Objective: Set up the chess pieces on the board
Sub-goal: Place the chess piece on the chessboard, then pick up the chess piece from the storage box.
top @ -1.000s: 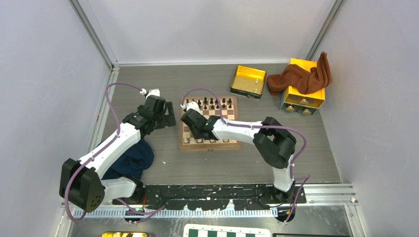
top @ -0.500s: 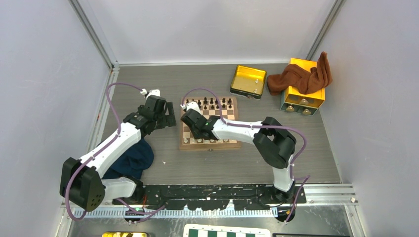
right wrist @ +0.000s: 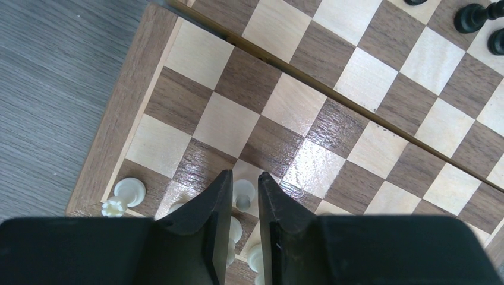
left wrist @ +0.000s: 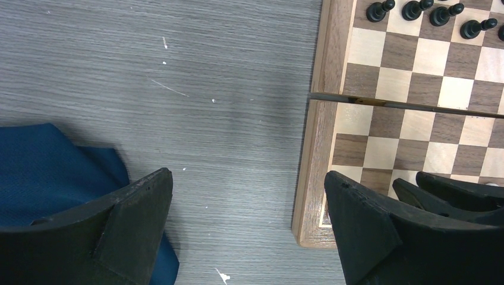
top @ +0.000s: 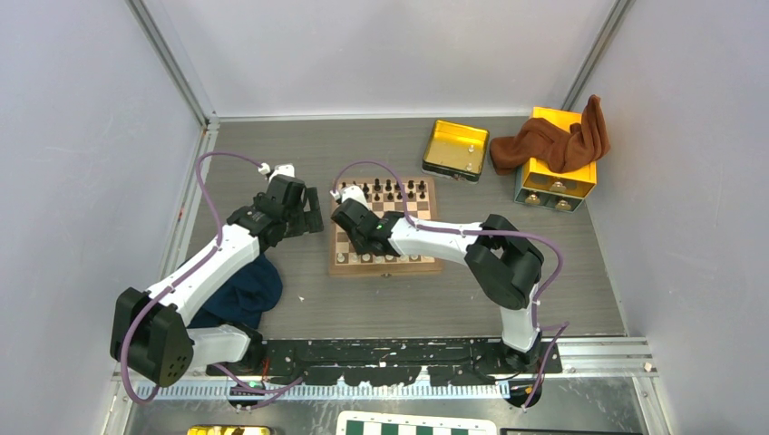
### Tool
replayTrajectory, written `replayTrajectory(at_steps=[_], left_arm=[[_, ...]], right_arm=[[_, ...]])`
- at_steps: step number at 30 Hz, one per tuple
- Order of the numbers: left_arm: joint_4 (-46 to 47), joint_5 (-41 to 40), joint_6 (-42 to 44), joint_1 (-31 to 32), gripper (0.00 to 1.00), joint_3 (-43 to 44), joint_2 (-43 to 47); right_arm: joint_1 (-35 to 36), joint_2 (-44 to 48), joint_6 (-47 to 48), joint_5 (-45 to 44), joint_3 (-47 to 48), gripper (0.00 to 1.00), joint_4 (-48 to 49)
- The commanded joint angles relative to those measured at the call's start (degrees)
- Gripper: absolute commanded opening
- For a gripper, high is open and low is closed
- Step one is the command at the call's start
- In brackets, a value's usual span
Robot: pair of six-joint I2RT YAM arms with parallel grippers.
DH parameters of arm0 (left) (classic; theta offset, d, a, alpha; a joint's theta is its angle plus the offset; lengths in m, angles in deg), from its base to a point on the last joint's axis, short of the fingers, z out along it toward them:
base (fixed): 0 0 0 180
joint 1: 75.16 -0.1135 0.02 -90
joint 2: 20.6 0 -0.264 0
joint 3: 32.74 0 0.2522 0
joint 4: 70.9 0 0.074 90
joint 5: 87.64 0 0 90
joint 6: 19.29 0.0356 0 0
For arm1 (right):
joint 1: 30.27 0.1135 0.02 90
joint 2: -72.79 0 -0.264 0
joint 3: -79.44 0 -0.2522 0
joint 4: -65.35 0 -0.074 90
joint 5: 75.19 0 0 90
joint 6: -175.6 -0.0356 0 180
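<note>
The small wooden board (top: 381,269) lies mid-table. Dark pieces (top: 390,188) stand along its far rows and white pieces (top: 372,257) along its near row. My right gripper (top: 365,245) is low over the near-left part of the board (right wrist: 128,107). Its jaws are nearly together around a white pawn (right wrist: 242,191) standing on a light square in the second row. A white rook (right wrist: 128,193) stands in the corner. My left gripper (left wrist: 249,202) is open and empty over the table, just left of the board's left edge.
A blue cloth (top: 245,285) lies under the left arm. A yellow tin tray (top: 455,149) sits behind the board. A yellow box (top: 555,177) draped with a brown cloth (top: 553,140) is at the back right. A green-and-white board (top: 417,424) lies at the bottom edge.
The right wrist has hardly moved. The left arm has not moved.
</note>
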Motion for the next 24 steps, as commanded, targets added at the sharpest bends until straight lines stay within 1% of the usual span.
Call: replayTrajectory(at_steps=[1, 9, 12, 15, 19, 24], left_arm=[[1.76, -0.90, 0.56, -0.32, 0.99, 0.94, 0.08], [1.51, -1.27, 0.64, -0.32, 0.99, 1.75, 0.08], [1.50, -1.49, 0.73, -0.40, 0.99, 2.39, -0.06], [1.36, -1.51, 0.73, -0.57, 0.99, 2.80, -0.11], [1.27, -1.60, 0.74, -0.67, 0.99, 3.18, -0.19], [1.22, -1.67, 0.73, -0.74, 0.99, 3.27, -0.32]], right_arm=[[0.21, 2.26, 0.91, -1.40, 3.74, 0.29, 0.07], [0.17, 3.83, 2.00, -1.95, 9.50, 0.30, -2.80], [0.13, 4.00, 3.22, -3.39, 12.53, 0.38, -3.71], [-0.95, 3.91, 4.51, -5.40, 15.38, 0.42, -4.47], [-5.56, 3.90, 4.71, -5.88, 18.54, 0.44, -4.75], [-14.48, 2.94, 4.77, -6.68, 21.66, 0.47, -4.87]])
